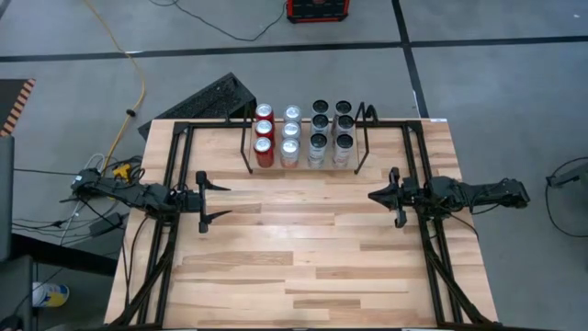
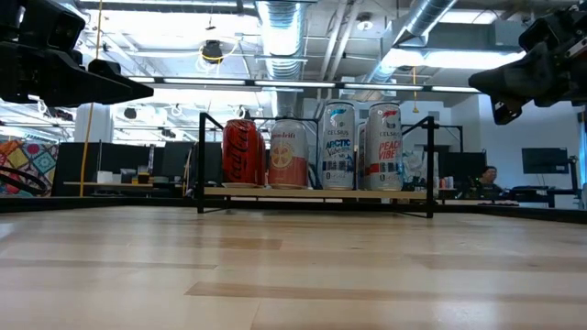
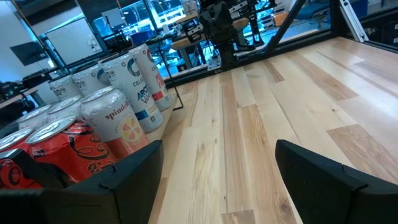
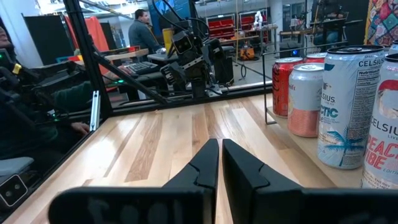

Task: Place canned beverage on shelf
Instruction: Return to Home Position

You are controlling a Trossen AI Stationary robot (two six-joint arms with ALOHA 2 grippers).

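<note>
The shelf (image 1: 248, 147), a low black wire rack at the table's far edge, holds several cans in four rows: red cans (image 1: 265, 147), pale cans (image 1: 290, 147) and dark-topped tall cans (image 1: 331, 138). In the low view the front cans (image 2: 312, 147) stand upright on the shelf's board. My left gripper (image 1: 224, 195) hovers open at the table's left side, above the wood, level, nothing between its fingers (image 3: 217, 180). My right gripper (image 1: 373, 195) hovers shut at the right side, level, its fingers (image 4: 221, 165) together and holding nothing.
Black tubular rail frames (image 1: 175, 230) run along the table's left and right sides (image 1: 432, 248) and far edge. The broad wooden tabletop (image 1: 303, 248) lies between the arms. A black slab sits on the floor behind the table. People sit in the room beyond (image 4: 140, 28).
</note>
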